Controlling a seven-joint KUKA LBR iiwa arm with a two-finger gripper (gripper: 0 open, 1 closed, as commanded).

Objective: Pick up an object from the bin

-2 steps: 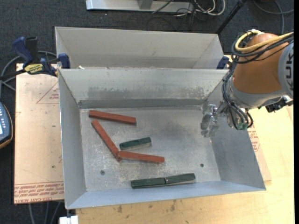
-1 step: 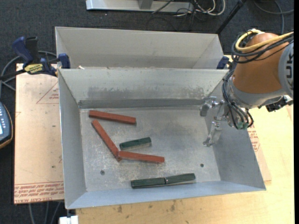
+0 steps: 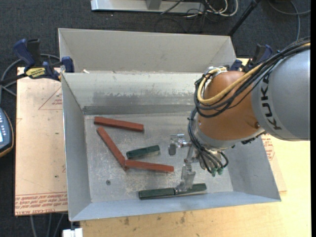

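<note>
One grey metal bin [image 3: 74, 132] takes up most of the scene, its floor scuffed and dusty. From the right a big grey arm [image 3: 289, 98] leans in over it. Black lettering runs down its shell and reads KUK as far as I can follow it. An orange cover [image 3: 227, 112] sits on its wrist, with cables [image 3: 216, 97] looped round the top.

Five sticks lie flat on the bin floor. A long dark green stick [image 3: 155, 193] runs along the near wall. Three reddish-brown ones lie to the left: a far red stick [image 3: 118, 124] towards the back wall, a slanting red stick [image 3: 111, 148] below it, and a near red stick [image 3: 149, 167] that meets the slanting one's lower end. A short dark green stick [image 3: 143, 152] lies just above that near one.

The gripper [image 3: 185, 185] is down on the right-hand part of the long dark green stick, its tip at the stick. Whether its jaws stand wide or narrow I cannot tell.
</note>
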